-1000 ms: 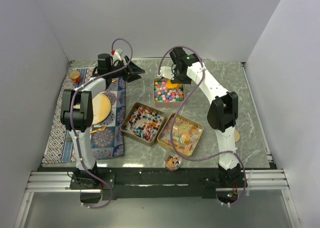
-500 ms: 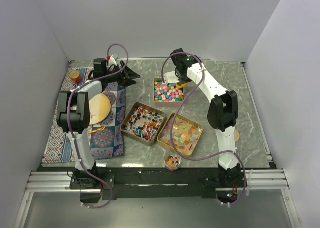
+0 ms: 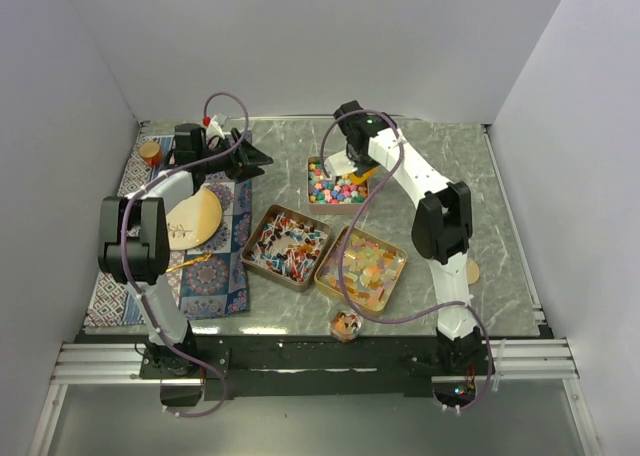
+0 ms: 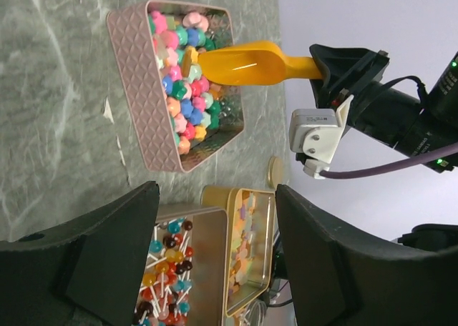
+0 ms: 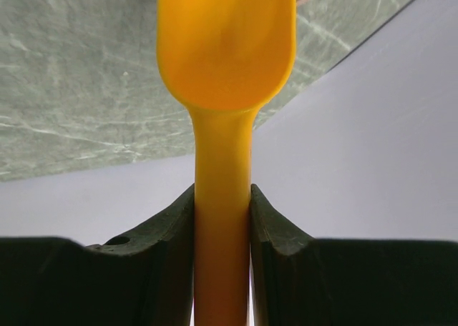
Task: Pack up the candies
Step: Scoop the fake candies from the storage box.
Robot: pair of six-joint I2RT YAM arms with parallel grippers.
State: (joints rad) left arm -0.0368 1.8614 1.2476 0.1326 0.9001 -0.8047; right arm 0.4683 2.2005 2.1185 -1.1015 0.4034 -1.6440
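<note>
Candies were in three open tins mid-worktop (image 3: 450,166). The star-shaped multicolour candies (image 3: 337,187) sat in the pink tin (image 4: 139,90) on the far side. The lollipops were in a gold tin (image 3: 254,236) and the translucent squares (image 3: 362,268) in a second gold tin (image 3: 396,281), both just nearer the bases and set side by side.

The yellow scoop (image 4: 243,63) lay across the right side of the pink tin with its bowl tip at the candies. The bowl looked empty. The right pincer (image 5: 222,211) was pinching the scoop handle, pads tight on both sides. The left pincer (image 4: 218,219) was spread and empty, hovering over bare marble left of the pink tin and facing it.

Step, as I read it: scooping candies out of the pink tin. The next move calls for driving the bowl under the candies, levelling it, then lifting clear of the rim before any sideways travel. Destination wasn't obvious; a tan flat item (image 3: 195,218) on the patterned mat (image 3: 215,271) by the left arm is a guess.

Clearances:
- The scoop worked near the tin's right wall, so a lift at an angle could catch the rim.
- There was open marble between the pink tin and the left pincer, and more to the right of the tin.
- The gold tins sat close on the near side, so a low carry that way looked like a clip risk.
- The right arm's cable looped over the tins.
</note>
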